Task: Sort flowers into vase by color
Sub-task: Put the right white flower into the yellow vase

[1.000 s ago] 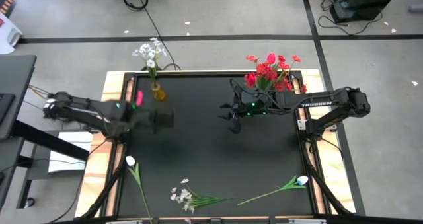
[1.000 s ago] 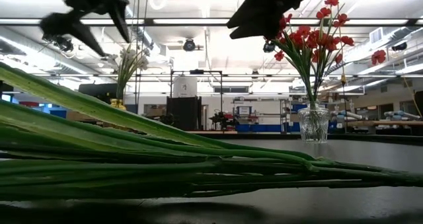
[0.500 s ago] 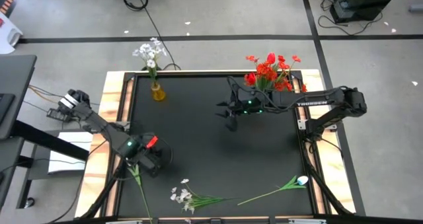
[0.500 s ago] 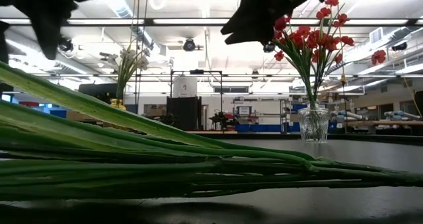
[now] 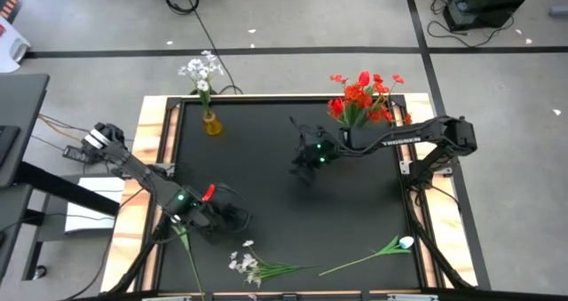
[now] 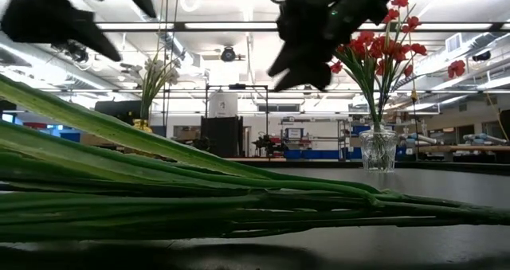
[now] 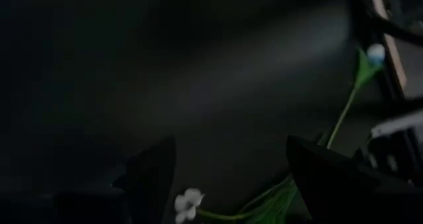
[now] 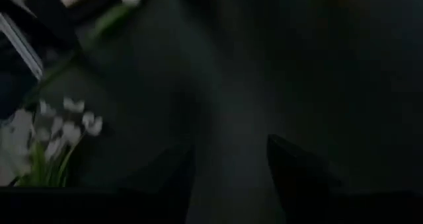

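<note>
We see the left claw [image 5: 232, 219] spread above the black surface [image 5: 266, 177], near the white-bloomed green-stemmed sprig [image 5: 253, 267]. The right claw [image 5: 300, 166] hovers spread, farther from that sprig.

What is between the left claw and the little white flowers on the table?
Nothing: the high view shows bare black mat between the left claw and the white sprig.
</note>
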